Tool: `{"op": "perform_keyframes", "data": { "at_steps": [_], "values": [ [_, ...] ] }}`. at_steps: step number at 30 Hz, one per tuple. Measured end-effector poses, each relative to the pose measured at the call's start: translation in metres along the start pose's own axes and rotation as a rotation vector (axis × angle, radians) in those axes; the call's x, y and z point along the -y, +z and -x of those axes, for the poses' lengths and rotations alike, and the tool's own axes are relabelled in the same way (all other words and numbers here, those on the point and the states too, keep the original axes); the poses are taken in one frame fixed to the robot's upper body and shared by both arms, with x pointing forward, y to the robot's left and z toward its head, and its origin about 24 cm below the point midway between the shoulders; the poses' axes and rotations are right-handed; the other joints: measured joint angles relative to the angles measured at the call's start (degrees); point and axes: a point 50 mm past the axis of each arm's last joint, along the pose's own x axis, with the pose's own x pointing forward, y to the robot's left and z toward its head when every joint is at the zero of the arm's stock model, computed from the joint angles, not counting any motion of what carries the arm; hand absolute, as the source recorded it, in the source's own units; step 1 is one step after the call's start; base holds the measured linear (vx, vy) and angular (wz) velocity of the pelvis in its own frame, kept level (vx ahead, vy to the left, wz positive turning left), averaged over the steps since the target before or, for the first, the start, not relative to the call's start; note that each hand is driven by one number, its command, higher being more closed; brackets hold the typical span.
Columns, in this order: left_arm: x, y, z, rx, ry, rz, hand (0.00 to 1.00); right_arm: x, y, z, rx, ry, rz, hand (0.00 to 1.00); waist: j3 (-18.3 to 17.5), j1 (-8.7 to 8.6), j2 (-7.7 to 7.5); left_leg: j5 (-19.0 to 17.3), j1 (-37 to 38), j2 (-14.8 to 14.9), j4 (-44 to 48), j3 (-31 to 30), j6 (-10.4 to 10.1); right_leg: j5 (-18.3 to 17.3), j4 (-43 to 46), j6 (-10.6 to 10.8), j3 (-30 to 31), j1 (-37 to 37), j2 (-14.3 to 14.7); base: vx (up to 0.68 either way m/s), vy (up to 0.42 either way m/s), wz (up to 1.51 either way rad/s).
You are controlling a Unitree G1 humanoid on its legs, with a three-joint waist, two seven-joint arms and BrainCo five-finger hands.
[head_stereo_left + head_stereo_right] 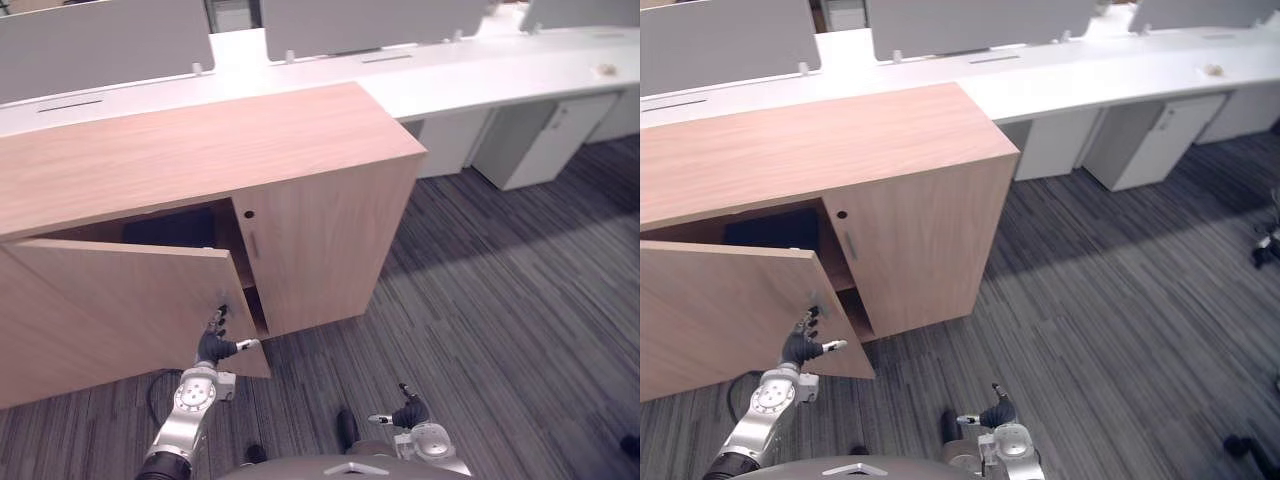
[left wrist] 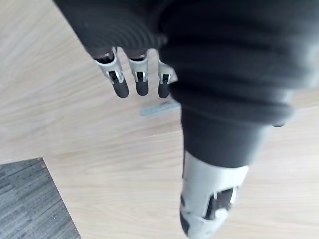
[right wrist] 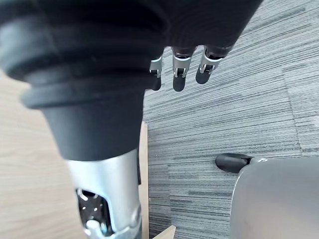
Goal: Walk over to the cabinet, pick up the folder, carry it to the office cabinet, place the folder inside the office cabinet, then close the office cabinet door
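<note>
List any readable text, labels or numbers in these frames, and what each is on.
None can be read.
office cabinet and its open door: bare wood grain, no label or number.
dark item inside the cabinet: no marking visible.
white desks: no print seen.
small object on the desk: too small to tell.

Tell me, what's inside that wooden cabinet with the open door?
A dark flat thing, probably the folder, shows up high inside the cabinet. The half-open door, with the left hand at it, covers everything lower down.
</note>
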Motion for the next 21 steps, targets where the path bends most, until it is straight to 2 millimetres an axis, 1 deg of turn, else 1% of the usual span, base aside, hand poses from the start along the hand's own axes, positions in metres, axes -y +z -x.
{"op": "perform_keyframes", "data": {
  "at_steps": [2,4,5,6,7,8,10,13,15,17,21],
  "values": [
    [-0.004,0.003,-0.005,0.002,0.027,-0.003,0.0,0.003,-0.002,0.001,-0.006,-0.011,-0.002,0.0,0.0,-0.51,0.05,0.0,0.0,-0.1,0.0,0.4,0.0,0.0,-0.8,0.0,0.5,-0.1,0.1,0.02,-0.014,-0.19],
    [-0.008,0.009,-0.012,0.011,0.057,-0.008,0.0,0.006,-0.005,0.001,-0.013,-0.019,-0.005,0.0,0.2,-0.87,-0.2,-0.1,-0.1,-0.1,0.0,1.5,0.1,-0.4,-1.0,0.6,1.4,-0.5,0.1,0.03,-0.016,-0.23],
    [-0.012,0.015,-0.018,0.02,0.084,-0.037,0.0,0.008,-0.006,0.001,-0.017,-0.026,0.0,0.0,0.3,-1.26,0.29,-0.4,-0.3,0.5,0.0,1.7,0.2,-1.7,-0.9,2.5,1.5,-0.7,0.2,0.03,-0.023,-0.21],
    [-0.014,0.019,-0.022,0.03,0.097,-0.046,0.0,0.009,-0.006,0.001,-0.018,-0.029,0.001,0.0,0.2,-1.35,0.67,-0.5,-0.7,0.8,-0.1,1.8,0.2,-2.1,-0.8,2.2,1.3,-0.7,0.7,0.04,-0.023,-0.13],
    [-0.025,0.027,-0.029,0.042,0.147,-0.063,0.0,0.009,-0.008,0.002,-0.021,-0.03,0.0,0.0,0.4,-1.8,-0.13,-0.5,-0.7,0.5,0.0,1.8,0.1,-0.7,0.1,-0.8,1.4,-1.0,0.8,0.04,-0.012,0.04],
    [-0.034,0.038,-0.034,0.067,0.189,-0.076,0.0,0.007,-0.017,0.006,-0.049,-0.024,0.001,0.0,0.4,-2.44,-1.44,-0.4,-0.5,-0.5,0.0,1.7,-0.1,0.5,0.3,0.7,1.7,-1.4,-0.1,0.04,-0.011,0.08],
    [-0.045,0.053,-0.043,0.098,0.242,-0.092,0.0,0.009,-0.022,0.008,-0.06,-0.031,0.001,0.0,0.6,-2.75,-0.78,-0.4,-0.9,-0.4,0.0,2.2,-0.1,0.6,-0.6,0.7,1.7,-1.5,0.0,0.03,-0.019,-0.09],
    [-0.062,0.074,-0.052,0.143,0.324,-0.104,0.0,0.009,-0.023,0.009,-0.061,-0.033,0.001,0.0,0.8,-2.95,-0.25,-0.4,-1.8,-0.3,0.0,3.0,-0.1,0.6,-0.9,0.7,1.7,-2.7,-0.2,0.05,-0.021,-0.18],
    [-0.065,0.086,-0.057,0.169,0.336,-0.105,0.0,0.009,-0.023,0.009,-0.058,-0.036,-0.004,0.0,0.8,-3.06,-0.32,-0.4,-2.4,-0.4,0.0,2.9,-0.1,0.6,-0.9,0.7,1.5,-3.3,-0.3,0.06,-0.015,0.03],
    [-0.065,0.102,-0.061,0.212,0.353,-0.1,0.0,0.009,-0.022,0.008,-0.055,-0.04,-0.009,0.0,0.9,-3.01,-0.36,-0.4,-3.5,-0.5,0.0,2.6,-0.1,0.8,-0.9,0.5,1.2,-4.3,-0.3,0.07,-0.013,0.08],
    [-0.069,0.115,-0.064,0.243,0.363,-0.102,0.0,0.009,-0.02,0.008,-0.052,-0.042,-0.018,0.0,1.3,-3.01,-0.28,-0.6,-4.2,-0.8,0.0,1.5,-0.2,1.8,-0.9,-0.3,0.6,-4.5,-0.5,0.08,0.0,0.12]
  ]
}}
